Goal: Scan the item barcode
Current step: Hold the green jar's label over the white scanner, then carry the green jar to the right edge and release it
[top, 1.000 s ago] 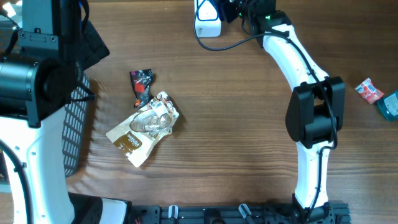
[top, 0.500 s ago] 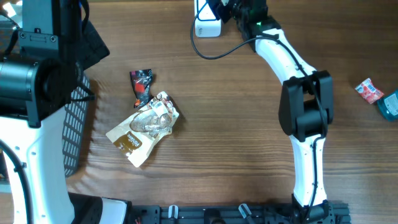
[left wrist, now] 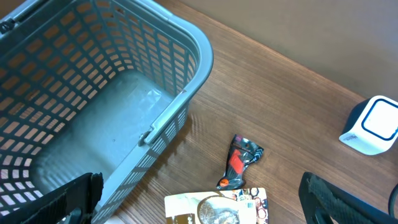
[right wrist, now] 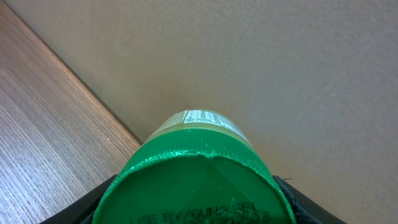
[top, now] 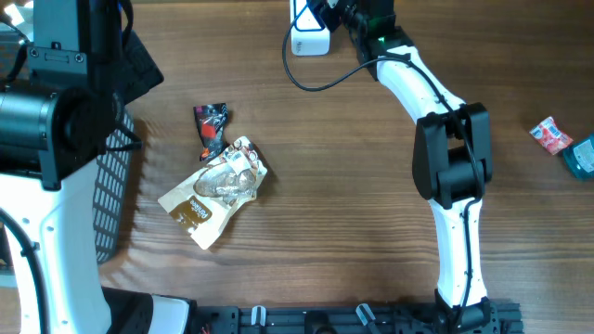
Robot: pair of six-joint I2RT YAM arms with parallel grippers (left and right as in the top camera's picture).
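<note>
Your left claw (left wrist: 199,206) stands wide open, well left of the scanner (top: 309,37); the pouch (top: 215,192) lies nearer you than the scanner and to its left; the wrapper (top: 211,128) touches the pouch's far end; your right claw (top: 345,13) grips the green-lidded jar (right wrist: 193,180) just right of the scanner.
</note>
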